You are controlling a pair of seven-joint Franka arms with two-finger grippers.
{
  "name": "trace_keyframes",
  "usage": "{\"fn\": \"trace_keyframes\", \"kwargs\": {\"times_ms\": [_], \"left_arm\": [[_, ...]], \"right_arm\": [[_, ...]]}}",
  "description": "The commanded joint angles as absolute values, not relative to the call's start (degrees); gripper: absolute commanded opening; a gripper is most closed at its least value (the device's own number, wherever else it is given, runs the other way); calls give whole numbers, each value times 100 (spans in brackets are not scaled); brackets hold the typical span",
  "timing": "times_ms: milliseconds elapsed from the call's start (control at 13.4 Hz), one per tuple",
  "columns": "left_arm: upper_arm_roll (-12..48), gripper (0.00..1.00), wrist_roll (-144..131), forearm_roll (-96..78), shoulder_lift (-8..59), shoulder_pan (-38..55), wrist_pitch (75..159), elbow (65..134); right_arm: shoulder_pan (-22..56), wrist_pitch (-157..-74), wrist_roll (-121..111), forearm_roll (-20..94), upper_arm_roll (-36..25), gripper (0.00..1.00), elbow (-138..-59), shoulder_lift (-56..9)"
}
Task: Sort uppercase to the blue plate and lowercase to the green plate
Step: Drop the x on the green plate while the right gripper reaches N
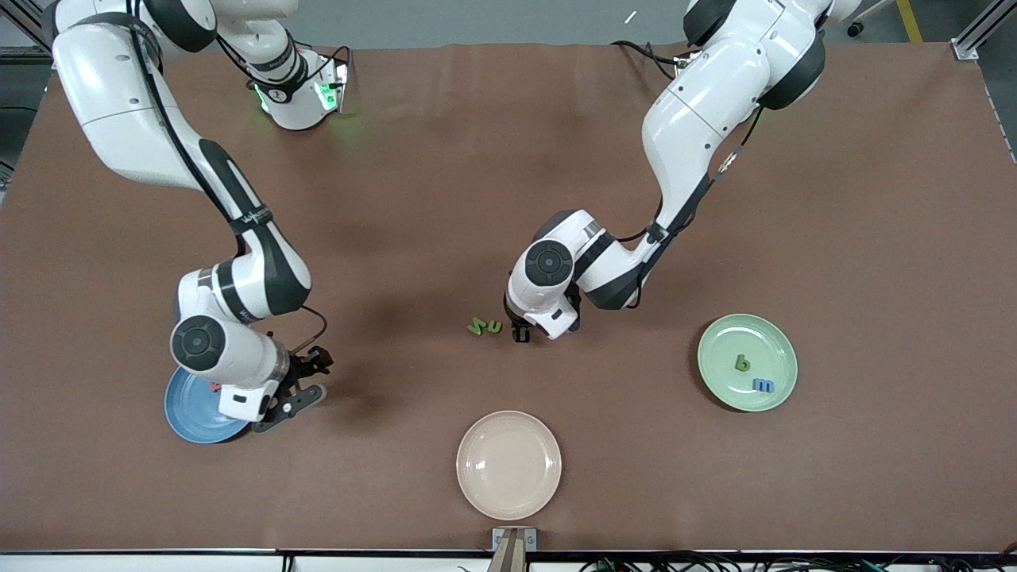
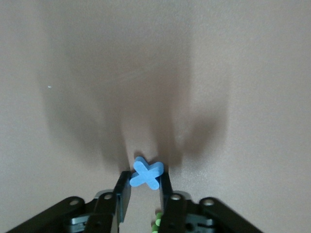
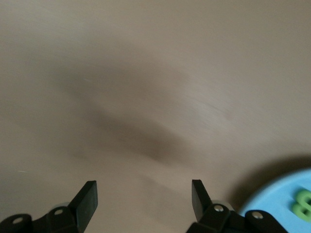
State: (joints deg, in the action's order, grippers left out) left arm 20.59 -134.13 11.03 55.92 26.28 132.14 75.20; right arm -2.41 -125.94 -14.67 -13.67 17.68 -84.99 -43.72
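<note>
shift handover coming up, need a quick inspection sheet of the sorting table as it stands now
surface: brown table, no spills seen
job's things: green plate holds green b and blue m; blue plate partly hidden under right arm, a green letter on it; two green letters loose mid-table
clutter: beige plate
grippers: left gripper shut on blue x beside the loose letters; right gripper open, at the blue plate's rim
cables: black cables along both arms
surroundings: grey floor with a yellow stripe, metal frame parts, loose cables
</note>
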Motion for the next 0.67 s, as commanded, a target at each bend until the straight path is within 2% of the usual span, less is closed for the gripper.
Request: {"fn": "trace_keyframes", "kwargs": {"times_ms": [0,299,598], "left_arm": [[1995,0,-13158,1222,5494,2505,13245,7734],[2004,0,-12640,1222,5108,2207,12992,7708],[1995,0,-11035,1230,4729,1637,11912,7673]], "right_arm": [[-299,-12665,-1696,-1345,2099,92,-8596,-4254],[-81,-13129,-1828,-1380,2540,92,-8744,-4263],[693,-13797,-1776,-1380,2531,93,-8832,-4298]]}}
